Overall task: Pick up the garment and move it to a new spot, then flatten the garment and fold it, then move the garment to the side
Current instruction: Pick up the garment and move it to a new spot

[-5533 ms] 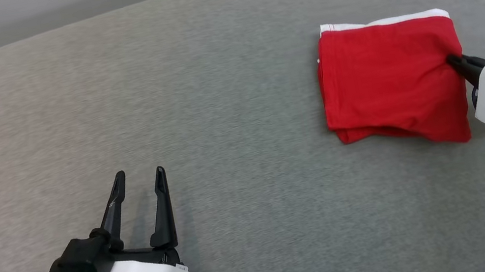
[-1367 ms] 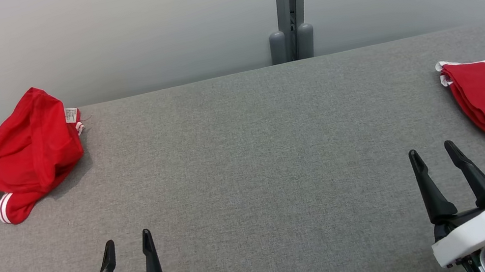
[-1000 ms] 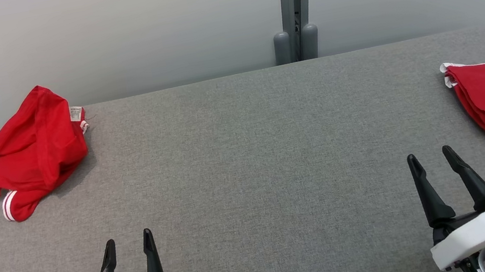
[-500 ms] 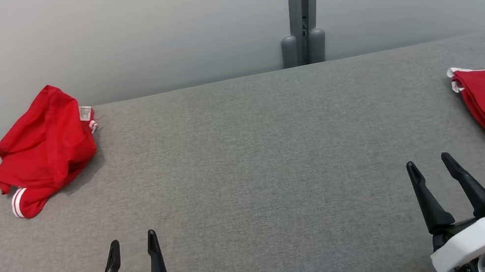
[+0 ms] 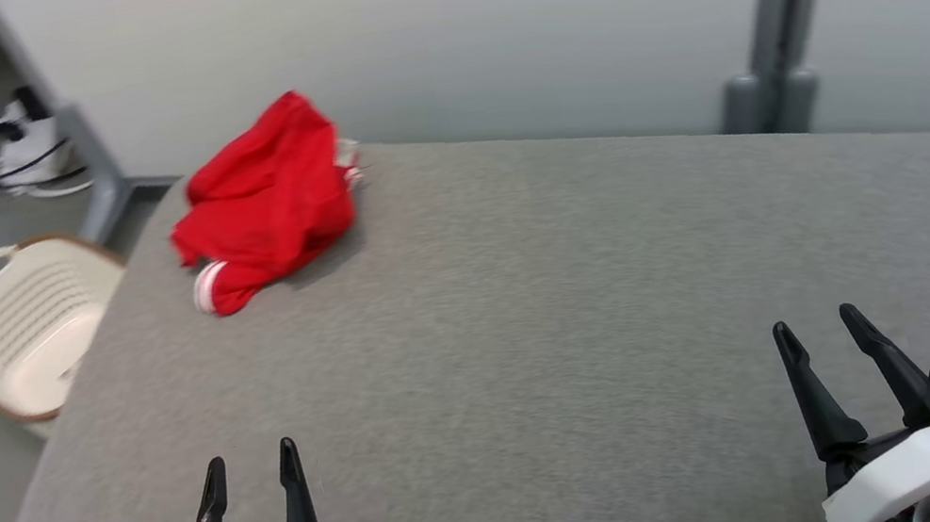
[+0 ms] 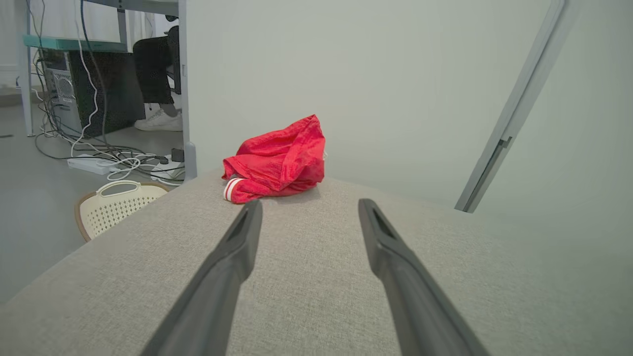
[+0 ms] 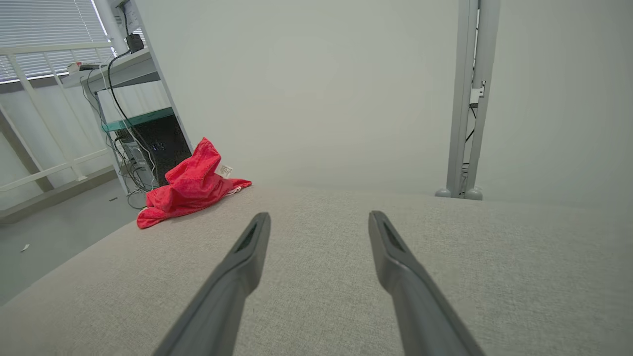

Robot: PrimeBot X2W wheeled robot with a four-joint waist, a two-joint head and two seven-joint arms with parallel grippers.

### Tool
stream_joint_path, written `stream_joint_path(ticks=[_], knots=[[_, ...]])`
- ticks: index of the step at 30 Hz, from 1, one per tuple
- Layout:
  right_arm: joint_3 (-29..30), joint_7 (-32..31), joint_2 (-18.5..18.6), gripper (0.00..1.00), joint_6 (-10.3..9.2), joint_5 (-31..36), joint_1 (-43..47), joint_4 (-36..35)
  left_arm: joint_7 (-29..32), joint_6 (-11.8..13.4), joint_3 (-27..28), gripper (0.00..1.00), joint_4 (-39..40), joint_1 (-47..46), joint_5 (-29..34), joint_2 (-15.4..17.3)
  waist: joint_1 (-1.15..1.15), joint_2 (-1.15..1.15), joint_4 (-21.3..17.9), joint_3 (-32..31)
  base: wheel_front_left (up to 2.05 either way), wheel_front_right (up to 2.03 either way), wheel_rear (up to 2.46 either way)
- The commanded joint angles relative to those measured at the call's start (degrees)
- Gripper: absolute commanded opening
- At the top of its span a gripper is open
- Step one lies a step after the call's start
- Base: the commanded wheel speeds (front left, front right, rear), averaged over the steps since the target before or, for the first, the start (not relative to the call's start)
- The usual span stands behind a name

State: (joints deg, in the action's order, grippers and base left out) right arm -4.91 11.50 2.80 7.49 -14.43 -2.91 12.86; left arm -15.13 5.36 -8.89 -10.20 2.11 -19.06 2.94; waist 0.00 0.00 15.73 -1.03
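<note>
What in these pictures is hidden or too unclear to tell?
- Garment: crumpled in every view; its folds hide its shape.
- Its tag, right wrist view: too small to read.
- Person, left wrist view: desk and partition hide all but a leg and shoe.
- Basket, head view: blurred, and the table edge cuts it off.

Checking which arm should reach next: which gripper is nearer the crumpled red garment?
Left. The left gripper points almost straight at the crumpled red garment; the right gripper is far off to its right.
</note>
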Motion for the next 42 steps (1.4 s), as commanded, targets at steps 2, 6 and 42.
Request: stream_joint_path(ticks=[2,6,42], knots=[[-0.16,-0.10,0.21,1.00,0.01,-0.50,0.46,-0.28,0.00,-0.13,0.20,1.00,0.29,0.81,0.55,0.42,0.00,0.00,8.42,-0.11,0.00,0.00,0.00],[-0.65,-0.11,0.22,1.00,0.01,-0.72,0.37,-0.32,-0.01,-0.07,0.45,1.00,0.84,0.99,0.41,0.59,0.00,0.00,13.46,0.26,0.00,0.00,0.00],[2.16,-10.01,0.28,1.00,0.01,11.58,-9.93,-18.06,9.36,-9.80,3.35,1.00,-2.54,-41.52,-2.12,12.38,0.00,0.00,3.30,23.27,0.00,0.00,0.00]])
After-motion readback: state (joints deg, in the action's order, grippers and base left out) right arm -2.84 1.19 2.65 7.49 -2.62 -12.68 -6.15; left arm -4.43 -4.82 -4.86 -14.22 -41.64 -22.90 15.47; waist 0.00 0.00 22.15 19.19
